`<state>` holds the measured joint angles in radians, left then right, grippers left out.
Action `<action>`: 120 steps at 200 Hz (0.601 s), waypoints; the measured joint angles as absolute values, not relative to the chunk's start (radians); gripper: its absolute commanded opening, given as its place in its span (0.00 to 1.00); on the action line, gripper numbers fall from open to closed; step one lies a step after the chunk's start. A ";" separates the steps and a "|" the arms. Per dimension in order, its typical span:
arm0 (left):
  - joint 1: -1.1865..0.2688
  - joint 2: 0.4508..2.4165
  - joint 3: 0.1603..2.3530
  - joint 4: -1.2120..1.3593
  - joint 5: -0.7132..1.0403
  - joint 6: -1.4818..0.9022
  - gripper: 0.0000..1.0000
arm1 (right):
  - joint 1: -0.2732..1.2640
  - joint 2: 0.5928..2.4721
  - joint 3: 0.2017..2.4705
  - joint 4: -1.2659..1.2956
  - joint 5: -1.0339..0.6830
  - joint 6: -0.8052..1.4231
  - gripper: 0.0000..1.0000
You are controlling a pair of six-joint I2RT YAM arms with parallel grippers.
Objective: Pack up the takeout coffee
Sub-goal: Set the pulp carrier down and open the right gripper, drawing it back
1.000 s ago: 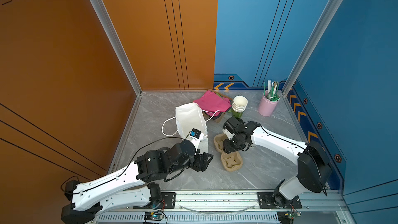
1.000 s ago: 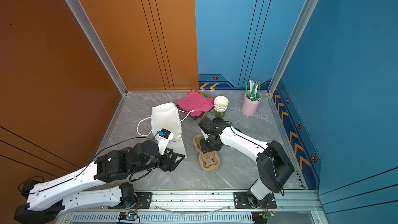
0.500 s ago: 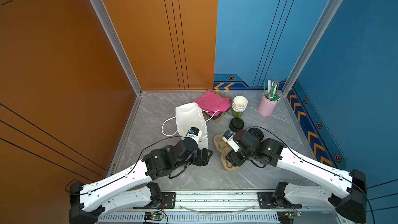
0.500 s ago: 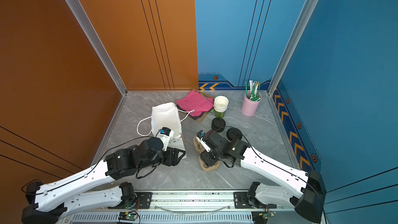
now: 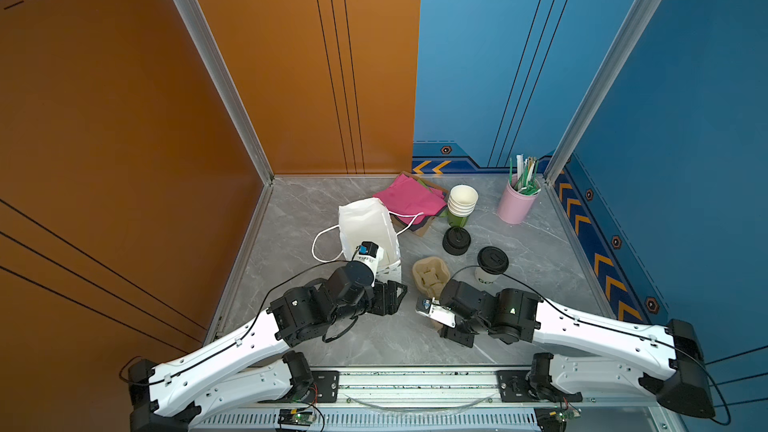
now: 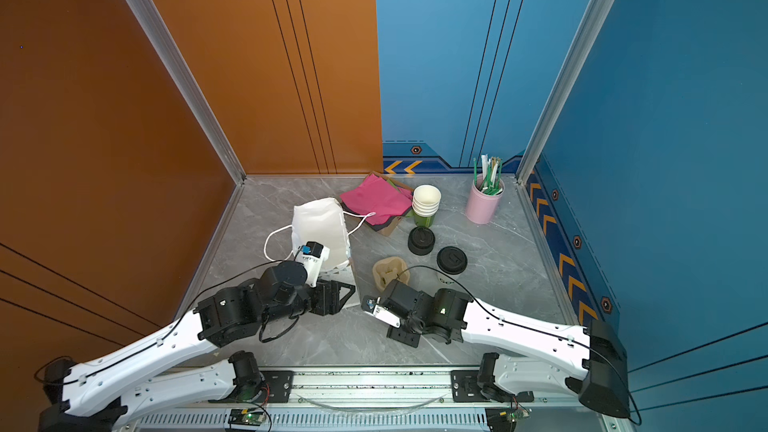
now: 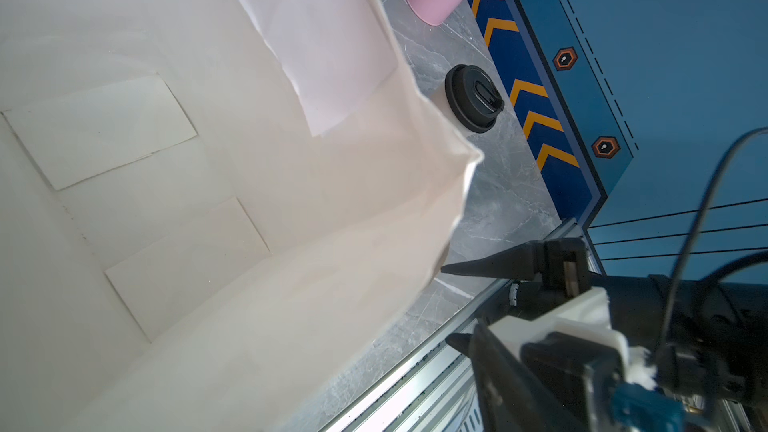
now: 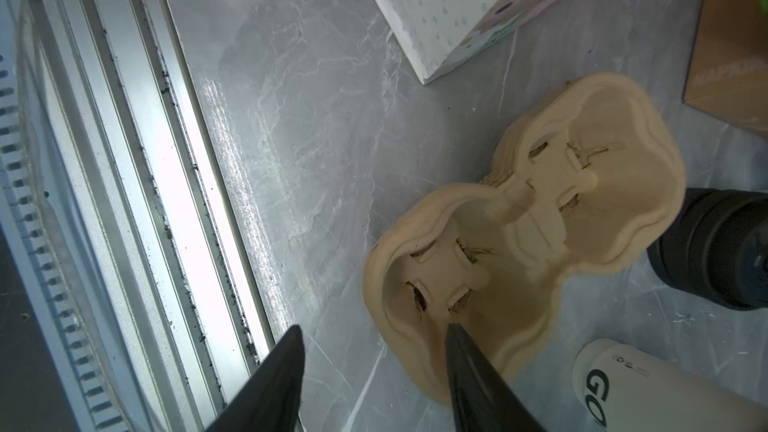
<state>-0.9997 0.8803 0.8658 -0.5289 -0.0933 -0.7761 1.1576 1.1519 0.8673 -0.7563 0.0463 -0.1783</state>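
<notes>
Straws (image 5: 524, 174) fill pink cup (image 5: 515, 206); carrier (image 8: 523, 238) empty; both tools released.

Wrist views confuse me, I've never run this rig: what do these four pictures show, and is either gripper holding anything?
Two white arms with two-finger grippers work on a grey table. Both top views look down from overhead. Each wrist view rides its own arm, looking along the fingers. The left gripper is open at the mouth of the white paper bag, holding nothing. The right gripper is open at the edge of the cup carrier, also empty. The takeout coffee stands upright beside the carrier. Black lids, stacked cups, a pink straw holder and pink napkins lie behind.
</notes>
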 measured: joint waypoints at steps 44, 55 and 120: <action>-0.995 0.880 0.850 -0.519 -0.087 -0.776 0.74 | 1.158 1.197 0.832 -0.743 0.068 -0.192 0.47; -0.994 0.880 0.850 -0.517 -0.085 -0.776 0.74 | 1.158 1.207 0.827 -0.732 0.075 -0.192 0.45; -0.988 0.880 0.849 -0.511 -0.074 -0.779 0.75 | 1.143 1.246 0.816 -0.664 0.082 -0.187 0.38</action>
